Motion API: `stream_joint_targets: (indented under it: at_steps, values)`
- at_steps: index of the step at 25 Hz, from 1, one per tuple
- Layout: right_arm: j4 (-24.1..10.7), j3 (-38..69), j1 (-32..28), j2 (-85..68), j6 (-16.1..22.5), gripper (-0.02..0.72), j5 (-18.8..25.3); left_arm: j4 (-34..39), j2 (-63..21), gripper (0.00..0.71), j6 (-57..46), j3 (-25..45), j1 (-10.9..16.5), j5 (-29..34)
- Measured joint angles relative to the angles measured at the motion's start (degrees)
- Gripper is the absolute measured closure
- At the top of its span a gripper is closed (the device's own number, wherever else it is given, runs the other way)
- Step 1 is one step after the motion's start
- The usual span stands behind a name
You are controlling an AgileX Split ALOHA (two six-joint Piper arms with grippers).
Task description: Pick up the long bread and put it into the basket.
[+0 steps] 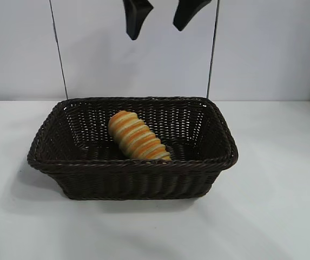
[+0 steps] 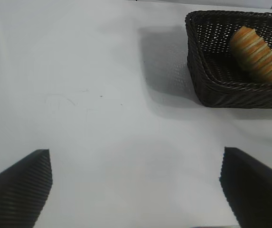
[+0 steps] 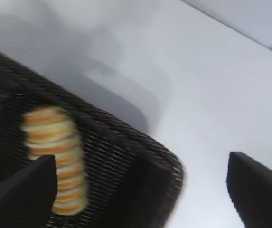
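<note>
The long bread, striped golden-orange and pale yellow, lies slantwise inside the dark brown wicker basket at the middle of the white table. High above the basket hangs my right gripper, open and holding nothing; only its two black fingertips show. From the right wrist, the bread and the basket's corner lie below the open right gripper. My left gripper is open over bare table, away from the basket and the bread.
Two thin dark seams rise behind the basket in the white wall. White tabletop spreads on every side of the basket.
</note>
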Motion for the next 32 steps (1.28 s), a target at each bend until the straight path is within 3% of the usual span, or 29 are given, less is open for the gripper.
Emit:
stream_joint_targets:
  at_steps: [14,20,23,32]
  values:
    - [-0.20,0.00,-22.56,0.00,0.59,0.009,0.02,0.00,0.00,0.015,0.00,0.00,0.00,0.00]
    - [4.24,0.40,-30.25,-1.85,0.59,0.009,0.14,0.00,0.00,0.015,0.00,0.00,0.00,0.00]
    - [6.04,1.51,-32.12,-4.91,0.26,0.009,0.25,0.00,0.00,0.015,0.00,0.00,0.00,0.00]
    - [7.01,8.33,-33.01,-19.08,-0.46,0.009,0.67,0.00,0.00,0.015,0.00,0.00,0.00,0.00]
